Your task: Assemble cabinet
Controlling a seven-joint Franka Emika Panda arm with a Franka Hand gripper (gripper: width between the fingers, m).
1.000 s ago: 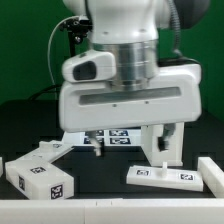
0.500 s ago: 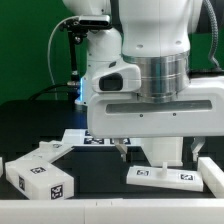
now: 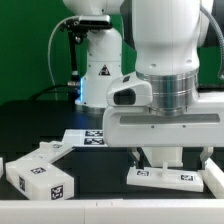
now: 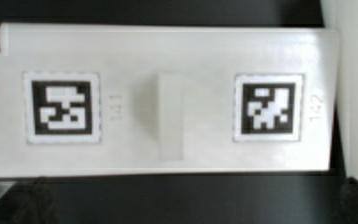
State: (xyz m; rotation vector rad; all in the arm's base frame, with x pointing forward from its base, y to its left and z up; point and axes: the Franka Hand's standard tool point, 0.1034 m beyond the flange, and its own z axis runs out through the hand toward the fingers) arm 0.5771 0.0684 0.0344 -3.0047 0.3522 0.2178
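Observation:
A flat white cabinet panel with two tags and a raised knob lies at the exterior view's right. It fills the wrist view, with the upright knob between its two tags. My gripper hangs just above this panel, open and empty, one finger on each side of the knob area. In the wrist view the gripper shows only as dark shapes at the frame edge. A white cabinet box piece with tags lies at the exterior view's left.
The marker board lies on the dark table behind the gripper. Another white part stands at the far right edge, and a small white piece at the far left. The arm's base stands behind.
My hand has swung toward the exterior view's right, from above the marker board to above the flat panel with the knob. The parts on the table have not moved.

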